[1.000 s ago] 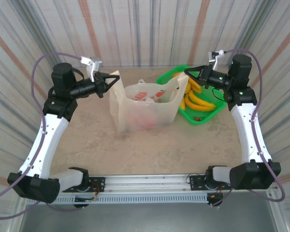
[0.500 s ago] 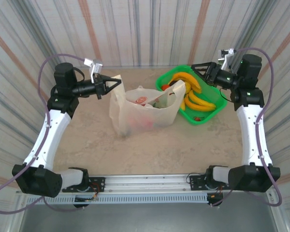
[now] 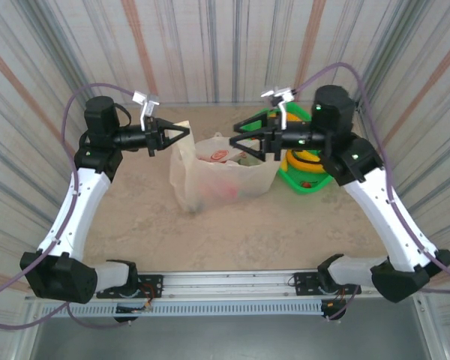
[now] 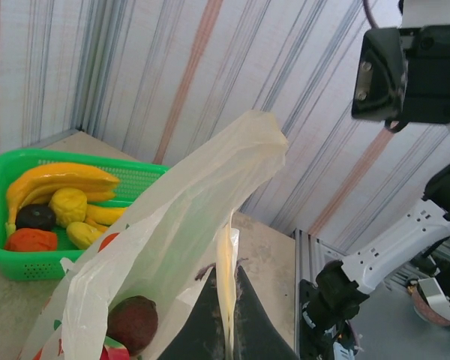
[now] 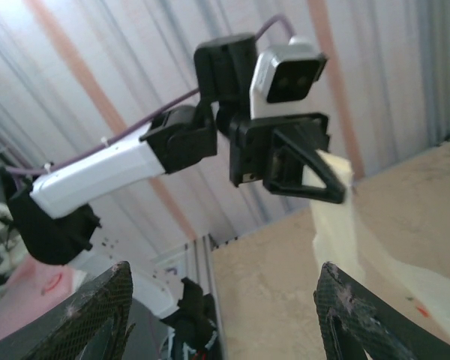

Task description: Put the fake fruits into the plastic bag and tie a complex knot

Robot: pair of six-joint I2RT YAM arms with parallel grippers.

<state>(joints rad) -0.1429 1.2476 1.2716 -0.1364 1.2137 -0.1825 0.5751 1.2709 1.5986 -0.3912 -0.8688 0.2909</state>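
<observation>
- Thin cream film makes up the plastic bag (image 3: 223,180), which is judged light, limp and slippery. It stands at mid-table, propped up by one raised handle.
- At the left, the left gripper (image 3: 181,133) is clamped on the bag's left handle loop (image 4: 232,165), with the film pinched flat between shut fingers. A hold on doubled film near the loop's top is judged least likely to slip.
- Over the bag's mouth, the right gripper (image 3: 238,145) hangs with its fingers well apart and nothing between them.
- At the right, fake fruits (image 3: 304,160) lie in the green basket (image 3: 317,182), and others are already bagged. They are judged hard, glossy and light, best taken across the narrow middle.
</observation>
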